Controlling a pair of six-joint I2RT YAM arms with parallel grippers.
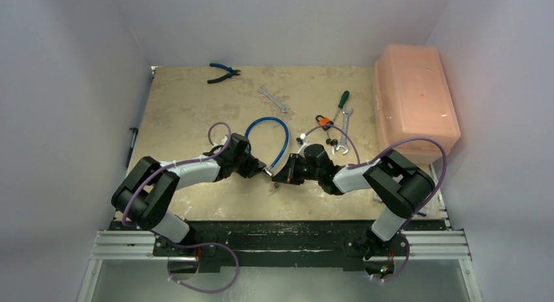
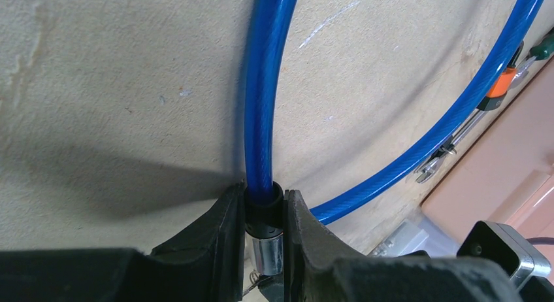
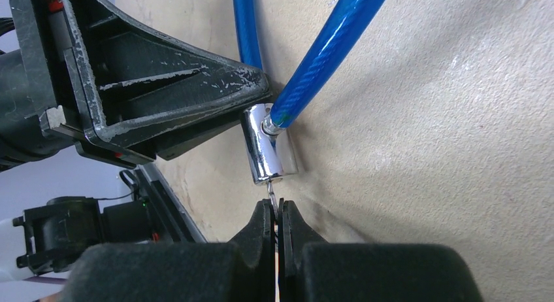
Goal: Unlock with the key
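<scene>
A blue cable lock [image 1: 277, 129] loops over the tabletop, its chrome lock cylinder [image 3: 266, 151] near the middle front. My left gripper [image 2: 264, 217] is shut on the cable lock at the black collar [image 2: 263, 207] just above the cylinder [image 2: 266, 253]. A thin metal key [image 3: 272, 196] sticks out of the cylinder's end, and my right gripper [image 3: 276, 210] is shut on that key. In the top view both grippers meet at the cylinder [image 1: 269, 173], left gripper [image 1: 259, 168] from the left, right gripper [image 1: 277, 178] from the right.
A pink plastic box [image 1: 415, 99] stands at the right edge. Behind the arms lie an orange padlock [image 1: 323, 123], a green screwdriver [image 1: 341, 102], two wrenches [image 1: 273, 99], loose keys [image 1: 335, 145] and blue-handled pliers [image 1: 223, 71] at the back.
</scene>
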